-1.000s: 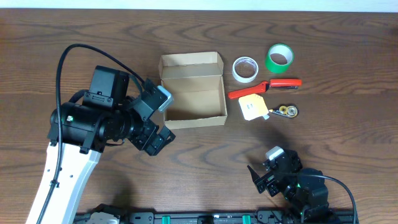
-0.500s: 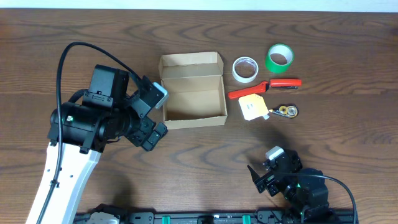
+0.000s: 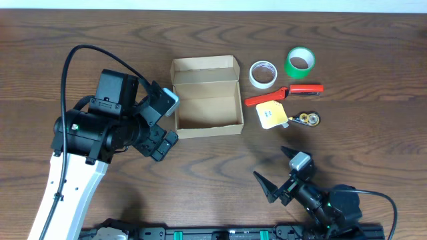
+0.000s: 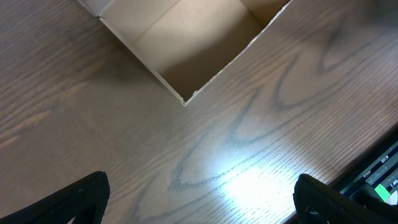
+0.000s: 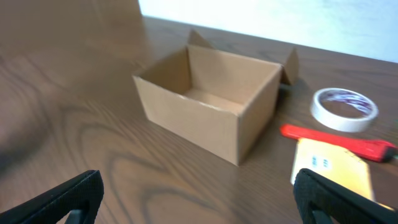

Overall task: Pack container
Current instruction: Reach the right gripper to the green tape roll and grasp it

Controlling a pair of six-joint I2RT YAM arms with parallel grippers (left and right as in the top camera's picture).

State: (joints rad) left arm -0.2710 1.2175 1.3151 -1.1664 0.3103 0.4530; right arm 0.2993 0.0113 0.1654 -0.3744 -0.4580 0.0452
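Both our pincers are released and empty: left pincer (image 4: 200, 199) just left of the open container (image 3: 208, 107) on the desk (image 3: 360, 47), long axis left-right; white tape roll (image 3: 263, 73) lies on the right pincer's (image 3: 276, 171) side.

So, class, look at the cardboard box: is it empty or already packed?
Empty. The container shows only its bare cardboard floor from overhead, and the white tape roll and green tape roll lie outside it.
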